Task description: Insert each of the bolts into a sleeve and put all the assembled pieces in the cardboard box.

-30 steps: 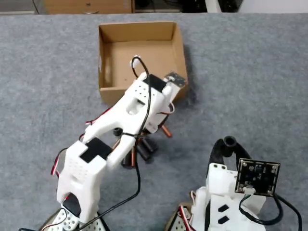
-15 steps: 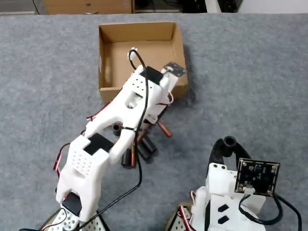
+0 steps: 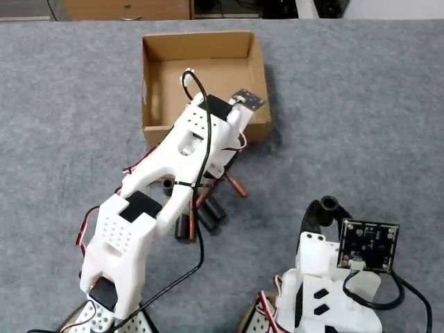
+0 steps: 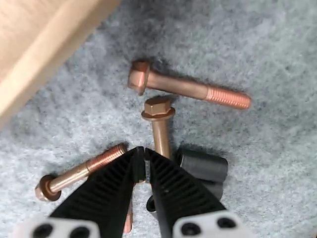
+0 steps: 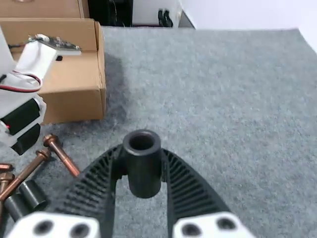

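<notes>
Several copper bolts lie in a loose cluster on the grey carpet, just in front of the cardboard box [image 3: 198, 38]. In the left wrist view I see one long bolt [image 4: 188, 89], a second bolt [image 4: 159, 124] and a third bolt [image 4: 79, 173], with a black sleeve [image 4: 203, 166] beside them. My left gripper [image 4: 143, 154] hovers over them, shut and holding nothing. The left arm [image 3: 187, 149] covers part of the cluster from above. My right gripper [image 5: 142, 157] is shut on an upright black sleeve [image 5: 142, 161], also seen as the held sleeve [image 3: 328, 206] at the lower right.
The box wall [image 5: 69, 94] stands close behind the cluster. Loose black sleeves [image 3: 211, 211] lie on the near side of the bolts [image 3: 236, 186]. Open carpet [image 3: 361, 125] stretches to the right of the box.
The left arm has moved a little farther away, toward the box. The right arm has barely shifted, the sleeve still in its gripper.
</notes>
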